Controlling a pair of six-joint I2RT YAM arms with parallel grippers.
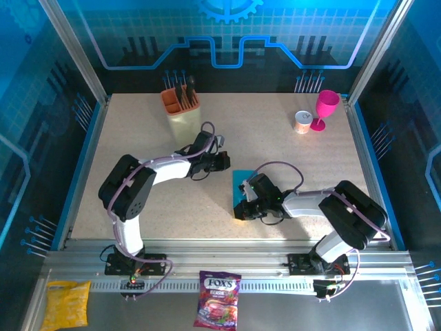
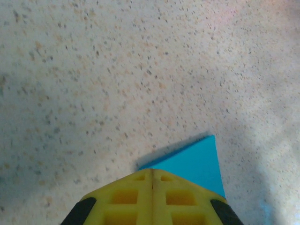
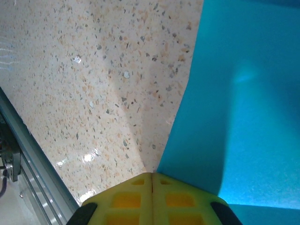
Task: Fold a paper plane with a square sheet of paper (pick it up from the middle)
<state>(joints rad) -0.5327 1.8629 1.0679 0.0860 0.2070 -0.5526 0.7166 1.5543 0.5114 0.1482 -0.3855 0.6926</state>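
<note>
Looking down, we find the thin cyan-blue square sheet of paper (image 1: 240, 181) between left gripper (image 1: 222, 163) and right gripper (image 1: 242, 209). Left wrist: fingers (image 2: 136, 194) pressed together over a paper corner. Right wrist: fingers (image 3: 131, 197) likewise closed at its edge, grip uncertain. Folding looks early; next, we need an aligned crease.

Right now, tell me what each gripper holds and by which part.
Right gripper is shut at the paper's raised side edge, seemingly pinching it. Left gripper is shut by a corner of the paper; it grips nothing.
</note>
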